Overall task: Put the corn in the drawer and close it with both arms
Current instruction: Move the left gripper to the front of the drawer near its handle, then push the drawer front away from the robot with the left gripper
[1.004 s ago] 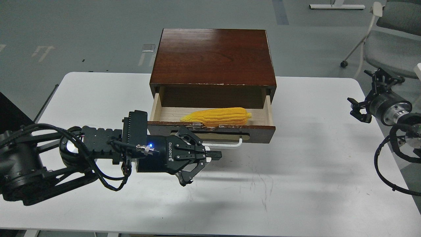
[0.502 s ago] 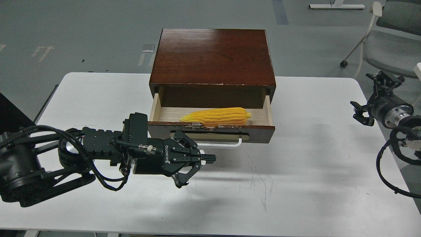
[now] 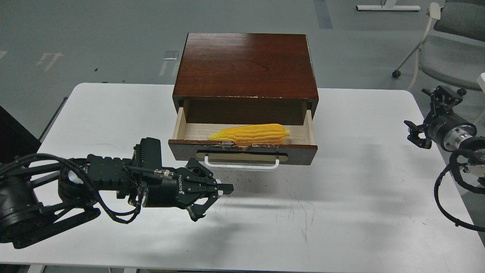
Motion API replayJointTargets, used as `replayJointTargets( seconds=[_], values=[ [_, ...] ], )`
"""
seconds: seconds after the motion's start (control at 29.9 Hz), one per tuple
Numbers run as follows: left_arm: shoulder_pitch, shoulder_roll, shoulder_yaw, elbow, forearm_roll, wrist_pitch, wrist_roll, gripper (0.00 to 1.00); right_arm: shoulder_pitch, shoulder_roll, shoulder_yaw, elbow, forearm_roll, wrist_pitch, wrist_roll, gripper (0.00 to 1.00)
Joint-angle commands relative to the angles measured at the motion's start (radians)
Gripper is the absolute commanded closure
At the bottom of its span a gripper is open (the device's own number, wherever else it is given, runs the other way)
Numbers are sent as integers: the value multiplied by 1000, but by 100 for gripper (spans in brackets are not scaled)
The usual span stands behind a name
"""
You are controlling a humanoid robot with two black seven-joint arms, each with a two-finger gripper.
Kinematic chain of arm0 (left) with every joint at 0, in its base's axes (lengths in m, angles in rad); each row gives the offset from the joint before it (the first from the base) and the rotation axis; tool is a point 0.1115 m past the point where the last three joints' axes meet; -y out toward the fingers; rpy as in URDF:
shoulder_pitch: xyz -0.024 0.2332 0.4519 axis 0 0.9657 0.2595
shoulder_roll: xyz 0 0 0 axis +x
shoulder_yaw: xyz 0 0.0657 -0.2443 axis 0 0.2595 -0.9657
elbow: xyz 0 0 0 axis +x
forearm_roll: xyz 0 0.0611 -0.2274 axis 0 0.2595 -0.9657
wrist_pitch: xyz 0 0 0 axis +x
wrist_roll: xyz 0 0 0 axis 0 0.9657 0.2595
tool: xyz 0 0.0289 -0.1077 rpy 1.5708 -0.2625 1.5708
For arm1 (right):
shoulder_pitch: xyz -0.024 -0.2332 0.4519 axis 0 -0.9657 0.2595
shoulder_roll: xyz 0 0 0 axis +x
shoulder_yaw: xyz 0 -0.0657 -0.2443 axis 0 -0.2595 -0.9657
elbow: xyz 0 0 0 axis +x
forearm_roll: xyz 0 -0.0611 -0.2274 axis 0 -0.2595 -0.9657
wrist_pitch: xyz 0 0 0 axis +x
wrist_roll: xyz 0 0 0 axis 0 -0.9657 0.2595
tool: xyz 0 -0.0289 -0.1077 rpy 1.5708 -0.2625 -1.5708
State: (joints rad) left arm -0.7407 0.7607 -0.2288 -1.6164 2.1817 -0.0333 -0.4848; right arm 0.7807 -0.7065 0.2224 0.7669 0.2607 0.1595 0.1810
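- Left end effector (image 3: 223, 187) hangs low over the white bench (image 3: 341, 212), in front of the drawer and a bit left of its handle, fingers pressed together with nothing between them.
- It's pulled back toward the robot and to the left since the earlier frames; a second ago it sat right over the left end of the handle (image 3: 241, 165), now the whole white bar is in plain sight.
- Drawer (image 3: 242, 151) is pulled out of the dark wooden box (image 3: 245, 66), same as before.
- Corn (image 3: 250, 134) lies on its side inside the drawer, right behind the front panel, pointed end to the left. Hasn't budged.
- Right end effector (image 3: 432, 115) is way off at the bench's right edge, fingers apart, holding nothing, barely shifted.
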Motion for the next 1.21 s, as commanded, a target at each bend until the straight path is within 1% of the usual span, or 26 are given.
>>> replayJointTargets(
  seconds=[0.0,0.13,0.2,0.37,0.7,0.84,0.9,1.17],
  values=[
    [3,0,-4,-2,0,4,49,100,-1,1,0,-6,0,0,0,0],
    [15,-3,-23,-11,0,4,57,100,-1,5,0,-18,0,0,0,0],
    [15,-11,-24,-2,0,3,69,100,-1,6,0,-20,0,0,0,0],
    [32,-24,-33,16,0,3,126,100,0,4,2,-21,0,0,0,0],
    [43,-29,-64,30,0,4,130,100,0,6,0,-21,0,0,0,0],
    [44,-41,-69,33,0,4,164,100,-1,6,2,-21,0,0,0,0],
    [44,-49,-69,35,0,6,164,100,-1,6,0,-21,0,0,0,0],
    [43,-118,-95,115,0,6,164,100,-8,6,0,-21,0,0,0,0]
  ],
)
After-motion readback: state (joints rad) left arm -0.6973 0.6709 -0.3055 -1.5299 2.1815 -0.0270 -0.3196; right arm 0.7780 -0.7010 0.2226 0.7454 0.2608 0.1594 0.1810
